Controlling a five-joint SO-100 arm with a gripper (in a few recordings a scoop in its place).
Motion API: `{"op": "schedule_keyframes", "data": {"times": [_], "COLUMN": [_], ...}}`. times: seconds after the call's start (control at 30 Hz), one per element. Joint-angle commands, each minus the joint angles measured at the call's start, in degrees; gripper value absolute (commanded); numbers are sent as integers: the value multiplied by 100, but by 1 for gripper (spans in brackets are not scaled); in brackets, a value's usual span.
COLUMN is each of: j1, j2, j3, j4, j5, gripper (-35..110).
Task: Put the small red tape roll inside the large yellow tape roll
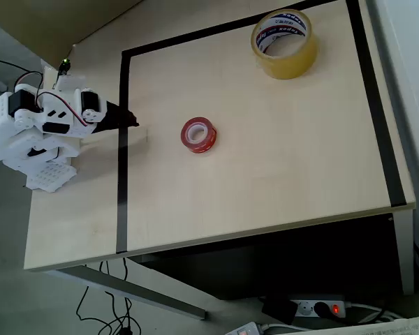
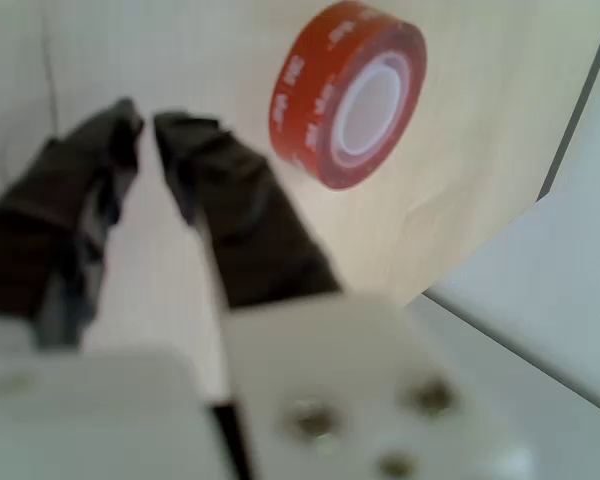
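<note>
Landmark is the table (image 1: 265, 174), light wood with a black tape border (image 1: 122, 153) marking the work area. The large yellow tape roll (image 1: 284, 43) lies flat near the table's far right corner in the overhead view, inside the border, hole up and empty. The small red tape roll (image 1: 198, 135) lies flat near the table's middle, well apart from the yellow roll. The arm sits at the table's left edge, and its gripper (image 1: 130, 123) points across the border line toward the red roll, near it but not touching.

In the wrist view the gripper (image 2: 145, 125) has its jaws almost together with a thin gap, holding nothing; the red roll (image 2: 346, 95) lies ahead and right of the tips.

Step in hand looks like the approach, pick not yet made. Next move calls for spreading the jaws, reaching further, then closing over the red roll's wall. Nothing lies between gripper and red roll, or between the two rolls.
</note>
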Motion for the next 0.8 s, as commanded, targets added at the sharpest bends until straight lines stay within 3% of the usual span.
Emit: {"op": "schedule_keyframes", "data": {"times": [0.0, 0.4, 0.77], "j1": [1784, 2136, 2259], "j2": [-44, -510, -5317], "j3": [-571, -1758, -4869], "j4": [967, 923, 1063], "j5": [237, 79, -158], "gripper": [0, 0, 0]}}
